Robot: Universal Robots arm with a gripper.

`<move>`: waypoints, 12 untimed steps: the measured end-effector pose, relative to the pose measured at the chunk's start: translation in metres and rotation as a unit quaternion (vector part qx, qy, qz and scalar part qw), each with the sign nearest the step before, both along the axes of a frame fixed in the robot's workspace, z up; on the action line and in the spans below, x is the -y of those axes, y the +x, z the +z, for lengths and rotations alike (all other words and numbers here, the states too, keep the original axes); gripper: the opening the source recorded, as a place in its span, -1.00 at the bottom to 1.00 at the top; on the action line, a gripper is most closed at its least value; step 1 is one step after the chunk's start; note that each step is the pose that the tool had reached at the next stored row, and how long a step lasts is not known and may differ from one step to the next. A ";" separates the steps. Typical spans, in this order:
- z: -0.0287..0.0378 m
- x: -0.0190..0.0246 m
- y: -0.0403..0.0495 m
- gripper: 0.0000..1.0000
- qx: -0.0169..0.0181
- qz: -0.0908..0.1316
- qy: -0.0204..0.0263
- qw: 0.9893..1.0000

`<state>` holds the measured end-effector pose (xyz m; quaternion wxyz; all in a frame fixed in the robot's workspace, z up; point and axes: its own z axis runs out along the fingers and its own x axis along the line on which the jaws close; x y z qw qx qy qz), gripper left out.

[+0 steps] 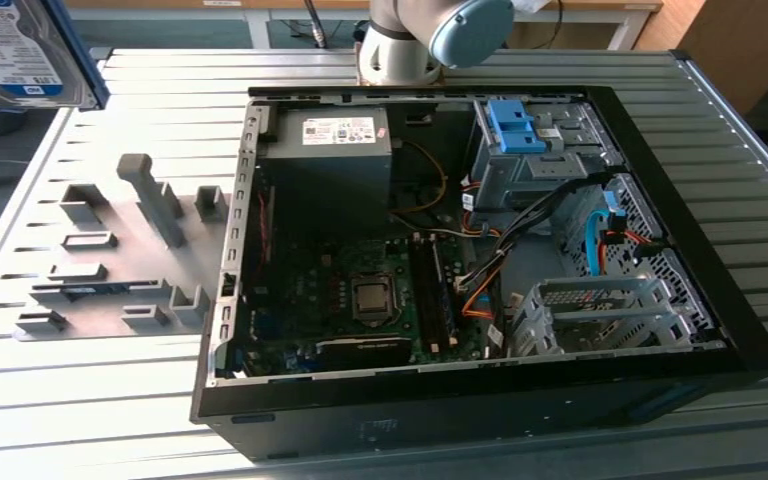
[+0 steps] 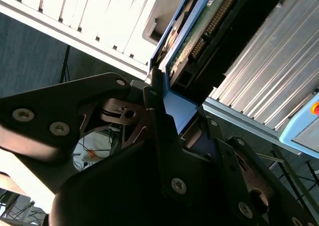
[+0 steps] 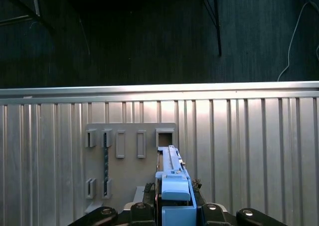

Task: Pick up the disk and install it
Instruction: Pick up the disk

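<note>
The gripper [image 2: 178, 110] grips the blue carrier end of the disk [image 1: 11, 45], which juts lengthwise from its fingers, held high over the grey fixture plate [image 1: 124, 255], well to the exterior view's left of the open computer case [image 1: 491, 410].

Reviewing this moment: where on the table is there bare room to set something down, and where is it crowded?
Bare ribbed table lies between the grey holder plate and the table's nearer edge, and along the exterior view's right of the computer case. Crowded: the plate's upright holders and the case's interior, full of boards and cables.
</note>
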<state>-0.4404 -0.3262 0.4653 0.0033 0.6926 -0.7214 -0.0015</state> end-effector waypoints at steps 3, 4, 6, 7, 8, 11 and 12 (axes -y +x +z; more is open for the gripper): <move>0.0000 0.0000 0.0012 -0.25 0.000 0.000 0.000 1.000; 0.0000 0.0000 0.0016 -0.25 0.000 0.000 0.000 1.000; 0.0000 0.0000 0.0025 -0.25 0.000 0.000 0.000 1.000; -0.0001 0.0000 0.0029 -0.25 0.000 0.000 0.000 1.000; -0.0001 0.0000 0.0031 -0.25 0.000 0.000 0.000 1.000; 0.0000 0.0000 0.0047 -0.25 0.000 0.000 0.000 1.000; 0.0000 0.0000 0.0049 -0.25 0.000 0.000 0.000 1.000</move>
